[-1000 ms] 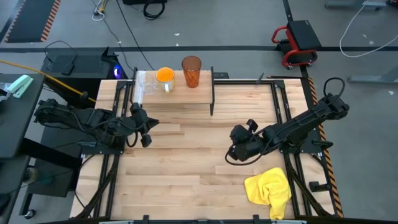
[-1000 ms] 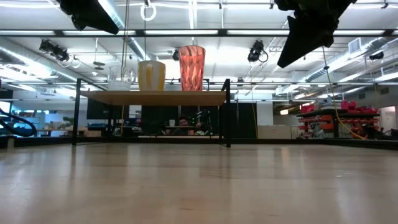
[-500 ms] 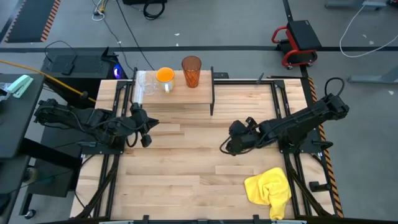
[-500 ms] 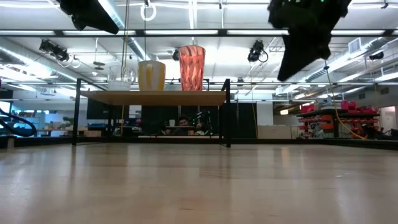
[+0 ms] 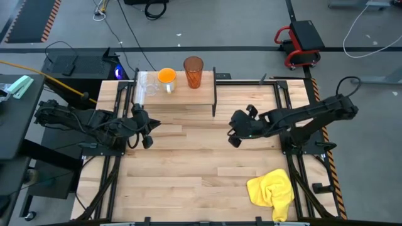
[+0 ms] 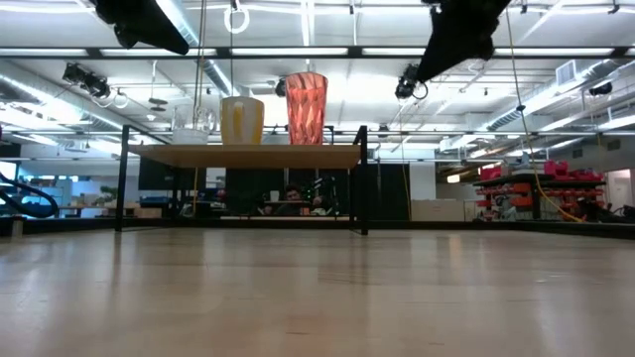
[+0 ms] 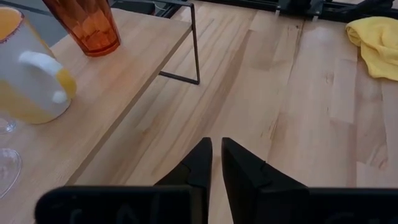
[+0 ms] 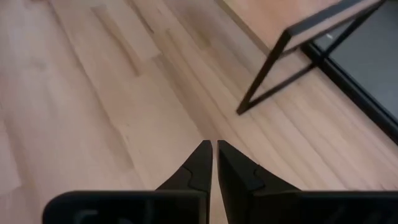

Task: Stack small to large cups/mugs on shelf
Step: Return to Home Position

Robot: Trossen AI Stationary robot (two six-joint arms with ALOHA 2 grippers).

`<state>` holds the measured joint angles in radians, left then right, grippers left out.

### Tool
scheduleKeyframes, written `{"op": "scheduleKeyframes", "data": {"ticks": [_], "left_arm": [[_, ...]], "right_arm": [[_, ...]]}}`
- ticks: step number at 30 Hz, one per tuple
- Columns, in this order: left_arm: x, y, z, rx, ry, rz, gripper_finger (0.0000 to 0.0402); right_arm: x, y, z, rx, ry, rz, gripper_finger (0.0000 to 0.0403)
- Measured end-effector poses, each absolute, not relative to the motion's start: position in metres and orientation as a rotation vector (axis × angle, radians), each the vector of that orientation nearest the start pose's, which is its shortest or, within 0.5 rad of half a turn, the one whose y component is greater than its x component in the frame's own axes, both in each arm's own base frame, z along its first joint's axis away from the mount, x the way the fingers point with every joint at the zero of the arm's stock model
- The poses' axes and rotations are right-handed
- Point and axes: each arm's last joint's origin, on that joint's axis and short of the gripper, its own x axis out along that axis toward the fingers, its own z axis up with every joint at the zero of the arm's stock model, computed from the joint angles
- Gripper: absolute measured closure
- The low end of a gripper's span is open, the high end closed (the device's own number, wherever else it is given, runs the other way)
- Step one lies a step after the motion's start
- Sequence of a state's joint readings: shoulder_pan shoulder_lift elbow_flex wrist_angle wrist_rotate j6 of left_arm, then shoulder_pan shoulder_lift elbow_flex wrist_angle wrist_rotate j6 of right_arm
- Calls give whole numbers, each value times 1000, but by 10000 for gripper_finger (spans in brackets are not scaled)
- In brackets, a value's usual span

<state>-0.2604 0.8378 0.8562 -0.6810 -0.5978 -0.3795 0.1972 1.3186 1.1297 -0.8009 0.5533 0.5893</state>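
Along the shelf (image 5: 185, 100) stand the clear glass (image 5: 146, 85), the orange mug (image 5: 166, 76) and the ribbed orange tumbler (image 5: 193, 71) (smallest to tallest, in one row). The left gripper (image 5: 149, 130) hangs near the shelf's glass end, the right gripper (image 5: 233, 134) over the table (image 5: 188, 169) past the tumbler end — the left with fingers slightly open, the right with fingers pressed together, both holding nothing.
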Motion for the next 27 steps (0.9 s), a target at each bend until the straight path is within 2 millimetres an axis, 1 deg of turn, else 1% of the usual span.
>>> {"op": "scheduleKeyframes", "data": {"ticks": [5, 8, 13, 17, 19, 23, 27], "left_arm": [[158, -25, 307, -85, 540, 433, 363], [158, -25, 307, -83, 543, 434, 367], [158, -25, 307, -83, 543, 434, 363], [158, -25, 307, -84, 542, 434, 359], [159, -25, 302, -84, 540, 435, 359], [160, -26, 282, -70, 572, 446, 363], [162, -26, 264, -75, 578, 452, 368]], "right_arm": [[235, 38, 302, 177, 707, -599, 370], [221, 43, 302, 197, 663, -593, 370], [201, 49, 289, 216, 600, -576, 370], [187, 50, 274, 252, 582, -572, 370], [182, 50, 266, 250, 582, -568, 370], [175, 49, 252, 273, 566, -600, 370], [173, 48, 248, 284, 568, -609, 370]]}}
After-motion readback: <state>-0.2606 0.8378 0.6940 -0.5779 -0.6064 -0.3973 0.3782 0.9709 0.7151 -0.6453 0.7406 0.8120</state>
